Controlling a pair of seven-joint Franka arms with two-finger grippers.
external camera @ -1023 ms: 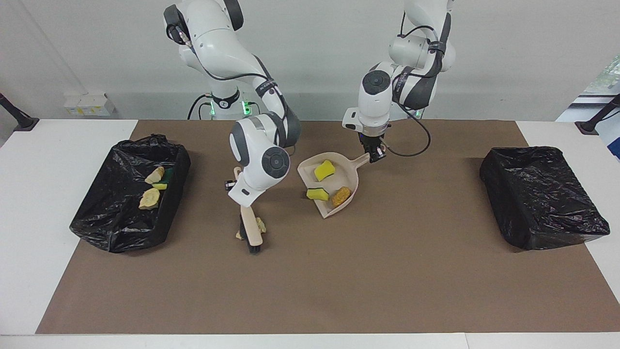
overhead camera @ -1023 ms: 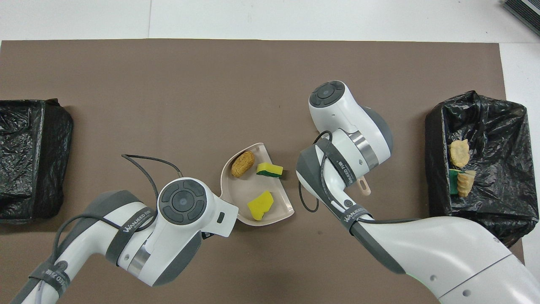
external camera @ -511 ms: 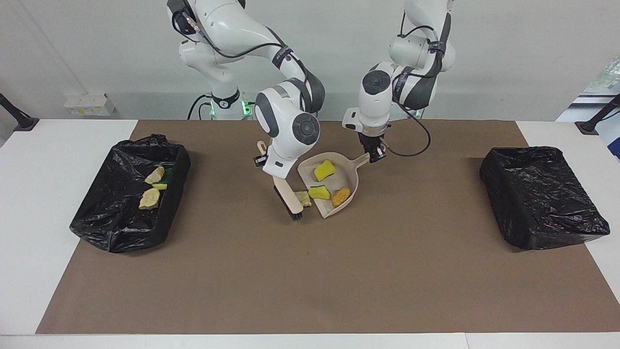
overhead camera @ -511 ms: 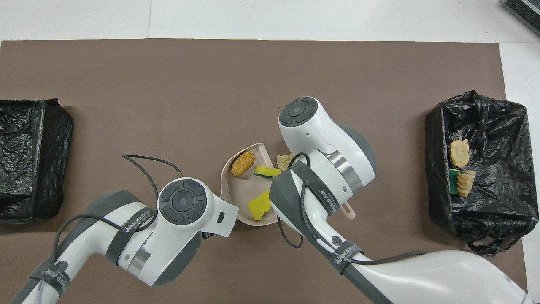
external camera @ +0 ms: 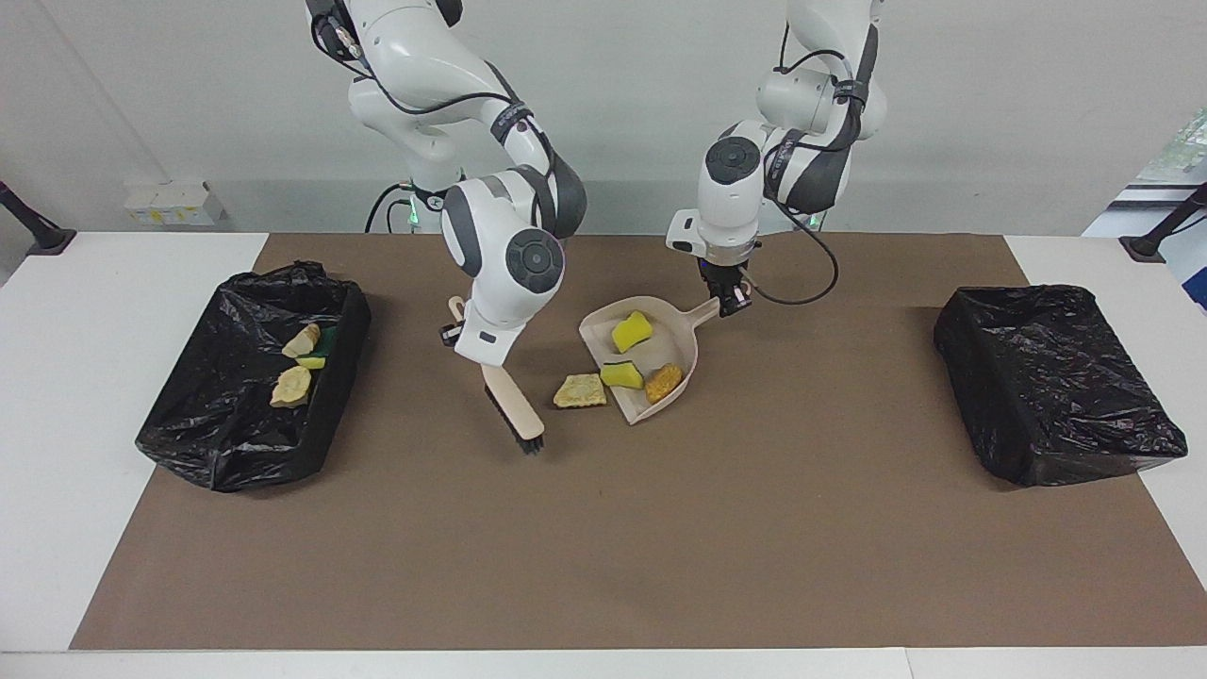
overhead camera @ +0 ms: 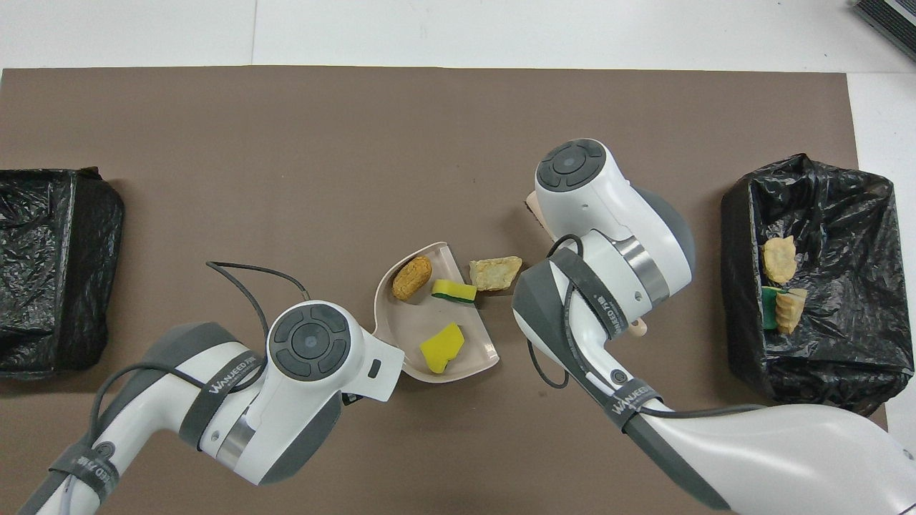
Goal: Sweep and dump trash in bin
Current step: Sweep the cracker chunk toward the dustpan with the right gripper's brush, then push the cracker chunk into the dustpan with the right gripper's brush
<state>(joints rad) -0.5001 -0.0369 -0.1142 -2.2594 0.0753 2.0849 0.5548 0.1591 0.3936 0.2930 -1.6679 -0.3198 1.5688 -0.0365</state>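
The dustpan (external camera: 651,363) sat mid-mat with its handle toward the robots, clamped in the left gripper (external camera: 728,300); it carried two yellow sponge chunks (external camera: 631,331) and an orange-brown piece (external camera: 664,381). A pale scrap (external camera: 579,390) lay just beside its open lip. The right gripper (external camera: 469,338), arm bent low, clenched the tilted brush (external camera: 513,410). Black-lined bins (external camera: 253,377) stood at both ends, with bare brown mat (external camera: 603,556) farther from the robots. The arm bands read "WANJEED".

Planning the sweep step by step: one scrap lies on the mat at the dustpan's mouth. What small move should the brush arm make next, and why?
Probably another short stroke: the right gripper brings the brush against the beige scrap and pushes it into the dustpan, which the left gripper holds by the handle. The scrap lies just outside the open edge, with the brush apart from it.
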